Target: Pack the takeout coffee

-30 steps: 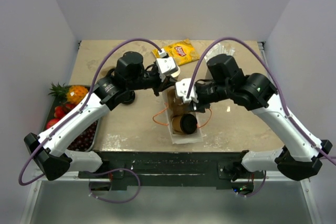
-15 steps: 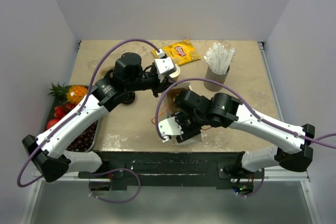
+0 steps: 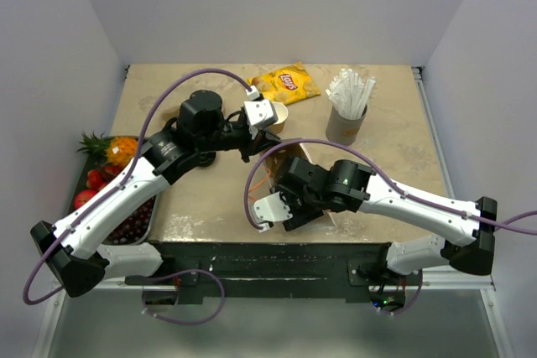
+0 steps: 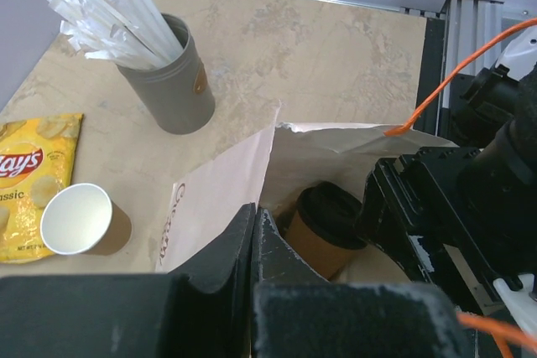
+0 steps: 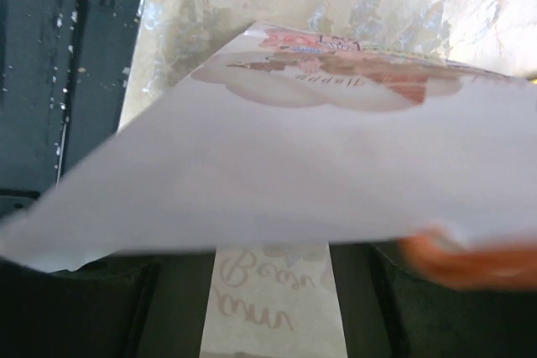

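R gripper [image 3: 284, 214] shifted w/ near end of paper bag [image 4: 218, 199], jaws wide; L gripper [image 4: 254, 241] pinches bag rim; 1 lidded coffee cup [image 4: 323, 225] inside bag.

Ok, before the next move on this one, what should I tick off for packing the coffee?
1. Coffee cup inside the paper bag: ok.
2. Black lid on that cup: ok, going by the left wrist view.
3. Left tool shut on the bag's rim: ok, it looks pinched.
4. Right tool grip on the bag: cannot tell, paper fills its view.
5. Open cup packed: not ok, it stands lidless on the table beside the chips bag.
6. Straw cup clear of the bag: ok, it stands apart.
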Available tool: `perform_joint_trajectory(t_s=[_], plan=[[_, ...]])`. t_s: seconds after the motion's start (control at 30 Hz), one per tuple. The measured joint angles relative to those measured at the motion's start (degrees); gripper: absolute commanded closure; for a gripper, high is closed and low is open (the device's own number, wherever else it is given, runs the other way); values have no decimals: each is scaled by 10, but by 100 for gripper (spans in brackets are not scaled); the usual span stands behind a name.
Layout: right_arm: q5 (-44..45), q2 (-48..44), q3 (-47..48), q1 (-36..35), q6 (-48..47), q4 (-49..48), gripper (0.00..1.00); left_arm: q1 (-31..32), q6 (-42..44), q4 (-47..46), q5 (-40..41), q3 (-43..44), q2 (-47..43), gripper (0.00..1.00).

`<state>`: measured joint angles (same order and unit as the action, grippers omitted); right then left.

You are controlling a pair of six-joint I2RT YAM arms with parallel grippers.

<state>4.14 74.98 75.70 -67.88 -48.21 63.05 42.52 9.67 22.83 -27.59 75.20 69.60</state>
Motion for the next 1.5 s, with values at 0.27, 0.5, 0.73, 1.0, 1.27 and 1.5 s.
perform_joint_trajectory(t_s=[0.27,0.5,0.73,1.0,1.27,1.5], plan=[[14,8,-31,-1,-14,-43,46,-2,4,-9,-19,-23,-10,100],[24,8,-79,1,-34,-101,46,-16,3,-25,-57,-32,-11,100],[41,6,-59,12,-39,-105,40,-16,2,-23,-54,-32,-3,100],[82,-15,26,15,39,-105,26,-16,-75,-36,27,-36,1,100],[82,-13,126,27,181,-82,52,-16,-165,-54,109,-52,-5,100],[14,51,163,135,294,-57,80,-19,-204,-54,148,-67,-31,100]])
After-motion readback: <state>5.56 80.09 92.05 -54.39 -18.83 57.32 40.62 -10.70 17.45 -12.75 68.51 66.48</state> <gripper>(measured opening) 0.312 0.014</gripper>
